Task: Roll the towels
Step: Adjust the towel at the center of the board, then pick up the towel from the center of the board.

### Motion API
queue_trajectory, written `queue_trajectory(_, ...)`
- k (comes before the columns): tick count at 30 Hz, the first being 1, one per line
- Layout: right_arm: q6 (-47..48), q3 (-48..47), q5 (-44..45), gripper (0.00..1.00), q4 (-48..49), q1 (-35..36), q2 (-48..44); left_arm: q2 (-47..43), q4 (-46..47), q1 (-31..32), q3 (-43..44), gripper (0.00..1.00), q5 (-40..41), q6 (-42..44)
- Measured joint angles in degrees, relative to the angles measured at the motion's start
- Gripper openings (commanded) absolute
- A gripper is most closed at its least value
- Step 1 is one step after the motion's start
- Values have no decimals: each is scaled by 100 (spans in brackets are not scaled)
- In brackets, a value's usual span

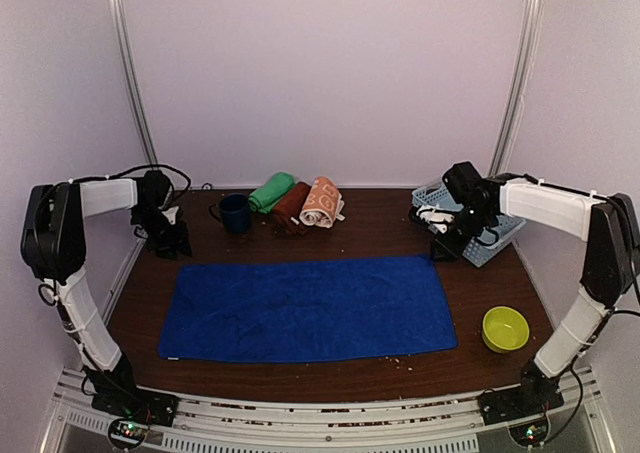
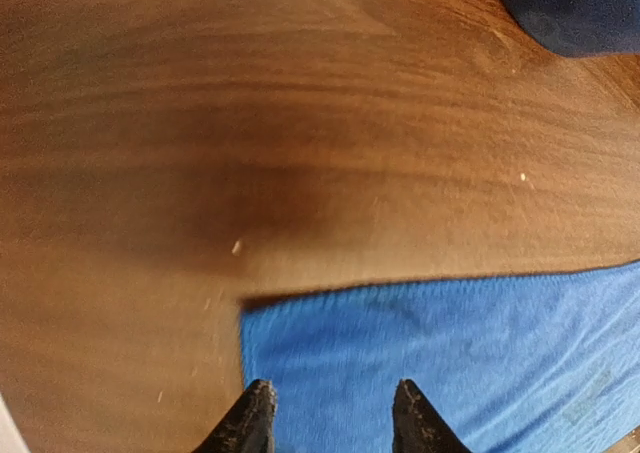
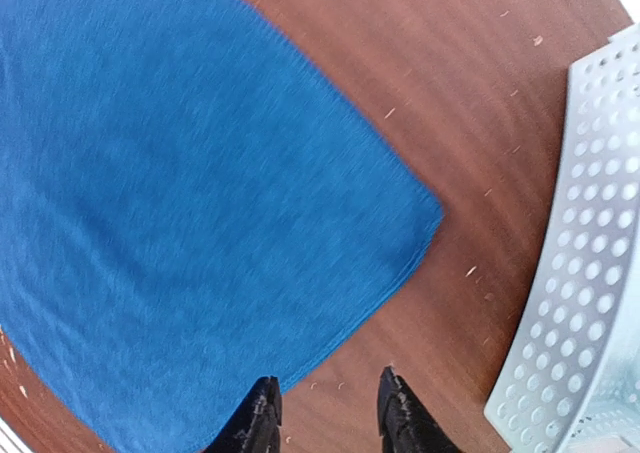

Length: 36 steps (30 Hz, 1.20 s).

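A royal blue towel (image 1: pixel 308 308) lies spread flat in the middle of the table. Rolled green (image 1: pixel 271 191), dark maroon (image 1: pixel 291 207) and orange bunny-print (image 1: pixel 322 202) towels lie side by side at the back. My left gripper (image 1: pixel 170 241) is open and empty above the blue towel's far left corner (image 2: pixel 400 353). My right gripper (image 1: pixel 445 245) is open and empty above the towel's far right corner (image 3: pixel 200 193), its fingertips (image 3: pixel 262 413) straddling the towel's edge.
A navy mug (image 1: pixel 235 213) stands left of the rolled towels and shows in the left wrist view (image 2: pixel 575 8). A pale blue basket (image 1: pixel 495 235) sits at the back right, close to my right gripper (image 3: pixel 580 253). A yellow-green bowl (image 1: pixel 505 328) sits front right.
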<state>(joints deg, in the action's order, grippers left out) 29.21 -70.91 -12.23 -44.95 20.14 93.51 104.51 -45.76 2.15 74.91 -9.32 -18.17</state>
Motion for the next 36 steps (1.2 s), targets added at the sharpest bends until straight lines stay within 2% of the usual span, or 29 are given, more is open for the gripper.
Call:
queue_trajectory(7, -682, -710, -280, 39, 507, -323, 800, 437, 551, -116, 85, 43, -98, 319)
queue_trajectory(13, -1021, -990, -271, 39, 621, -496, 1563, 151, 1032, -319, -203, 43, 63, 382)
queue_trajectory(22, -1154, -1152, -33, 39, 643, -551, 1991, -308, 1344, -328, -826, 44, 249, 487)
queue_trajectory(30, -1143, -1720, 4, 26, 619, -551, 2529, -319, 1648, -328, -1012, 43, 205, 505)
queue_trajectory(36, -1167, -1878, -85, 27, 525, -551, 2618, -319, 1725, -328, -1086, 43, 212, 509)
